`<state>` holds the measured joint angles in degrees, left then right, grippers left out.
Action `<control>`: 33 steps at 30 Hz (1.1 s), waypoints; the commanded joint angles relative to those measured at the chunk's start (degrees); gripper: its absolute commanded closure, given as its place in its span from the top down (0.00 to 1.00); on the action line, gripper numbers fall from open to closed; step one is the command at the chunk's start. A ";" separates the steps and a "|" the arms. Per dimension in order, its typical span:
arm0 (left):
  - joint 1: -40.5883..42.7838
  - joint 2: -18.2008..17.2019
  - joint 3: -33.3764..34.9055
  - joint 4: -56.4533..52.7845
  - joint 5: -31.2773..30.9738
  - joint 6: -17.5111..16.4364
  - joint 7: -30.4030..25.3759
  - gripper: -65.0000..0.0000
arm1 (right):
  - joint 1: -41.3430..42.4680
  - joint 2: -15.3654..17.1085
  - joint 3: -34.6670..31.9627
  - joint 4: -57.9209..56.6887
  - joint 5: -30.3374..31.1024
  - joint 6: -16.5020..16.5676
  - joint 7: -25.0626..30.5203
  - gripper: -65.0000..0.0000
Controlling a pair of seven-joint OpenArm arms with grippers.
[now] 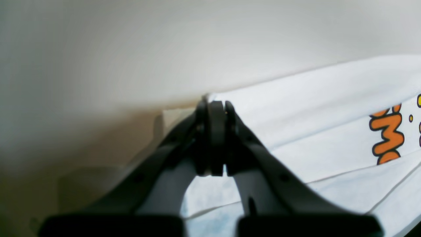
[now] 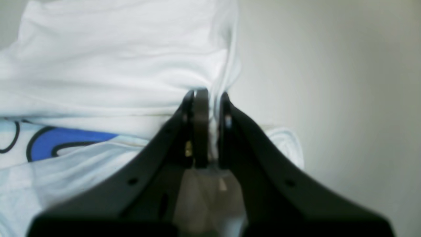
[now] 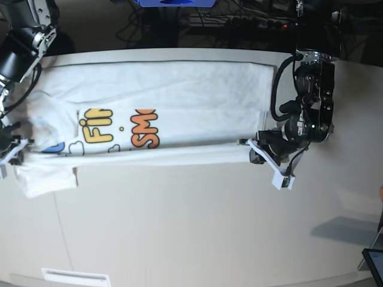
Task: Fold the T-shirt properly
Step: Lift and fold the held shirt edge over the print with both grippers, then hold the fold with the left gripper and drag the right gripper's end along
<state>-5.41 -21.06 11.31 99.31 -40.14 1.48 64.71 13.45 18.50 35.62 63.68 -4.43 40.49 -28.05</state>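
Now both arms low at T-shirt edge.

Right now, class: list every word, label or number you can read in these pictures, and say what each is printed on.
"Fin": yellow letters on the T-shirt, the word cut off by a fold.
"SM": orange letters on the same shirt, also cut off.
Blue print near the shirt's collar end: too hidden to read.
Nothing else is readable.

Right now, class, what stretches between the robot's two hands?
The T-shirt itself: its folded front edge runs taut from the right hand to the left hand, both clamped on it. The base view shows this.
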 commanded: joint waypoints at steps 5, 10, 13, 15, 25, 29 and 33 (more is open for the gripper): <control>-0.35 -0.61 -0.72 0.78 0.01 0.06 -0.93 0.00 | -0.40 0.97 0.21 4.14 0.69 -0.49 0.49 0.00; -0.35 -0.61 -0.28 0.78 0.01 0.06 -0.93 0.00 | -0.31 0.36 0.21 5.02 0.43 -0.49 -2.23 0.00; -0.26 -0.61 -0.19 0.69 0.01 0.06 -0.84 0.00 | -0.40 0.18 0.21 5.81 0.43 -0.49 -3.73 0.00; -0.08 -0.61 -0.19 0.61 0.01 0.06 -0.66 0.00 | -0.40 0.09 0.21 6.08 0.43 -0.49 -4.52 0.00; 0.44 -0.61 -0.19 0.52 0.01 0.06 1.53 0.00 | -1.54 0.09 0.21 6.08 0.34 -0.49 -8.30 0.00; 0.62 -0.70 -0.10 0.52 0.01 0.06 1.62 0.00 | -2.60 0.09 0.21 6.08 0.34 -0.49 -8.30 0.00; 1.50 -1.31 0.78 0.52 1.41 0.06 1.62 0.00 | -2.95 0.09 0.21 6.08 0.34 -0.49 -8.30 0.00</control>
<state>-2.98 -21.67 12.19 99.11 -39.11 1.48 66.67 9.63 17.26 35.62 68.64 -4.40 40.49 -37.15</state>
